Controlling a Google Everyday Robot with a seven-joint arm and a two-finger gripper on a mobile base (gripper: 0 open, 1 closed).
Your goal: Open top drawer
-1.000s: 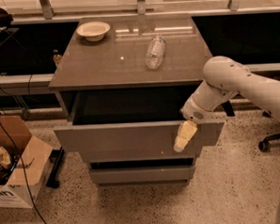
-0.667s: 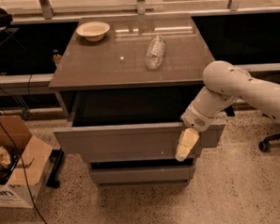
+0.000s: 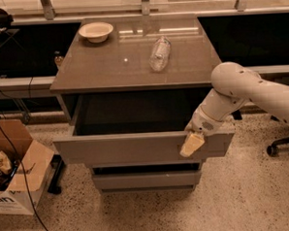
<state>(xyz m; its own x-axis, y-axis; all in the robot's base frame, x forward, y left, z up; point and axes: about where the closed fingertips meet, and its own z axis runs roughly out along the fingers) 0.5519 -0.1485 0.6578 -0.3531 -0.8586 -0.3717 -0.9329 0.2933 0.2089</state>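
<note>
The top drawer [image 3: 127, 150] is a wide grey drawer with a plain flat front. It stands pulled out from under the cabinet top, and its dark empty box [image 3: 134, 113] shows. My gripper [image 3: 192, 144] hangs at the right end of the drawer's front panel, its pale yellow fingers over the panel's top edge. The white arm [image 3: 240, 90] reaches in from the right. A narrower grey drawer front [image 3: 145, 179] sits shut below.
A white bowl [image 3: 96, 30] and a clear plastic bottle [image 3: 160, 53] lying on its side rest on the cabinet top [image 3: 108, 66]. An open cardboard box [image 3: 13, 165] and cables are on the floor at left. An office chair base [image 3: 282, 146] is at right.
The gripper has shifted slightly outward with the drawer front. The drawer looks a little farther out than before.
</note>
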